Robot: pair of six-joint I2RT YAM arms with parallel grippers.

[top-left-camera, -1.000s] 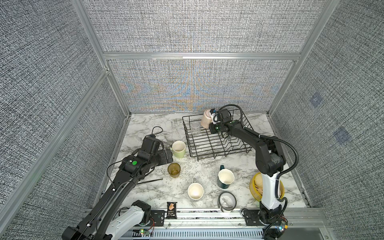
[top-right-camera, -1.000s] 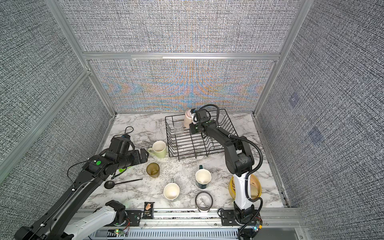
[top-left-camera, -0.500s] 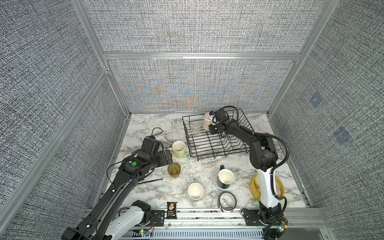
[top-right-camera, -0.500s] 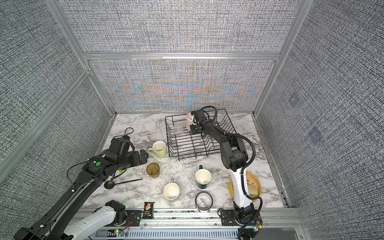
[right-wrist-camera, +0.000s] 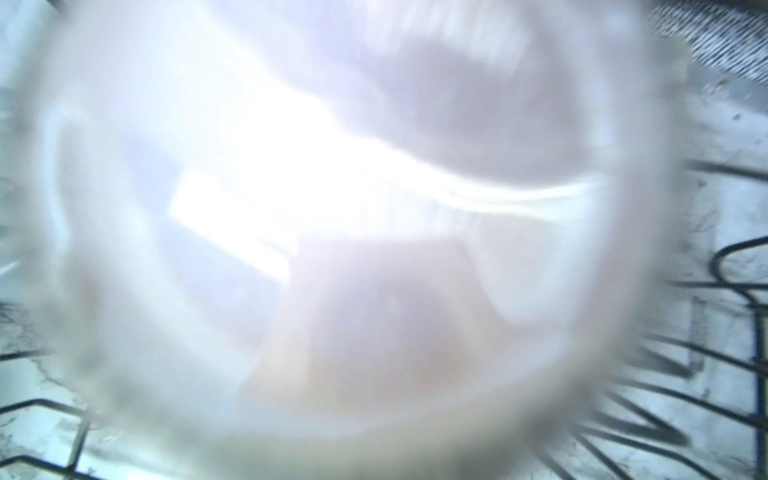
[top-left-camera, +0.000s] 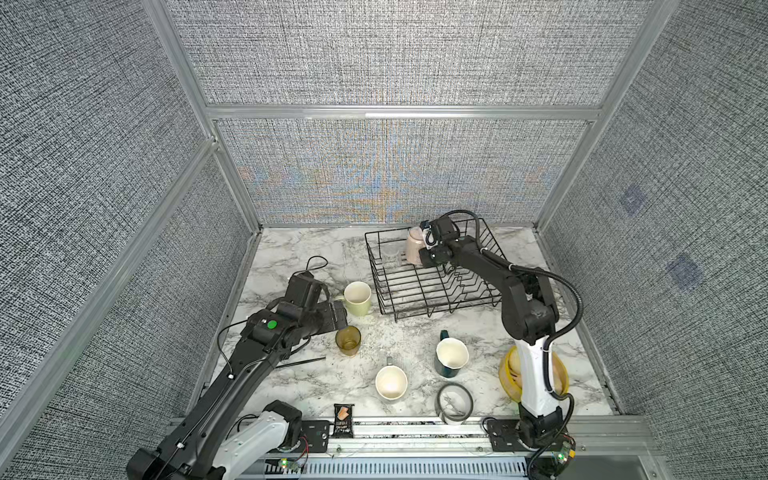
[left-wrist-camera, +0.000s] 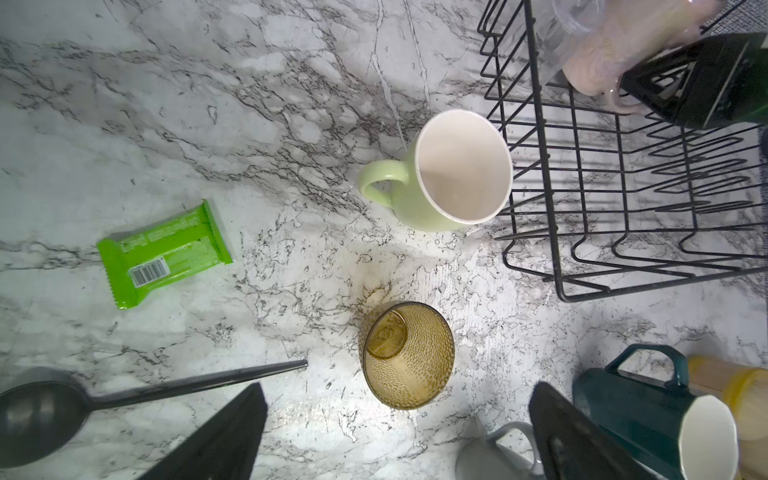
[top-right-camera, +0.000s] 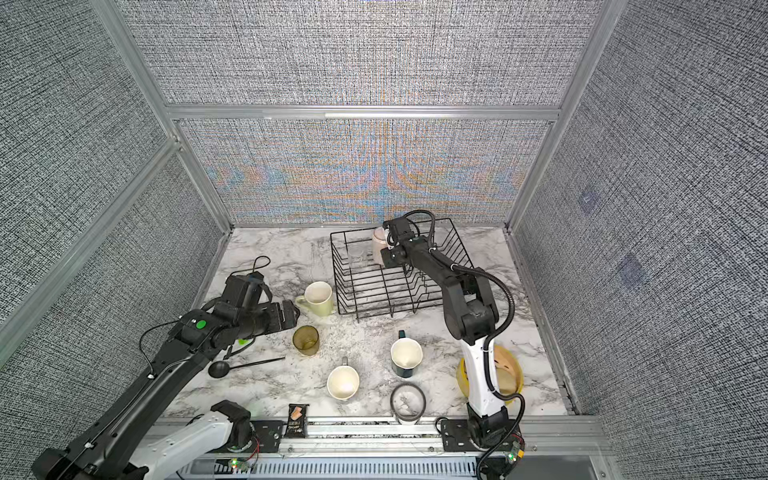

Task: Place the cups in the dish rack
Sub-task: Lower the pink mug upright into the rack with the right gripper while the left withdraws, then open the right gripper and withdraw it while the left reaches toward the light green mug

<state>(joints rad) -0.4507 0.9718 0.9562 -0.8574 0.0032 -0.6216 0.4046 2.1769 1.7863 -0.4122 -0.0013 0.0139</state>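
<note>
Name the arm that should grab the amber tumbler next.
Left. The left hand, open, hangs next to the amber tumbler; the right hand is away at the pink mug in the dish rack.

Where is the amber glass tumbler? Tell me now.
In both top views the amber tumbler stands upright on the table left of centre, just in front of the pale green mug, by the open left gripper.

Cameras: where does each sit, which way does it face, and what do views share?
Both top views: high over near edge, facing down toward back wall; left gripper and right gripper show.
Left wrist: looks down on amber tumbler and pale green mug; spread fingers show.
Right wrist: close on pink mug, blurred; no robot part discernible.
Shared: top views and left wrist show pink mug inside dish rack.
</note>
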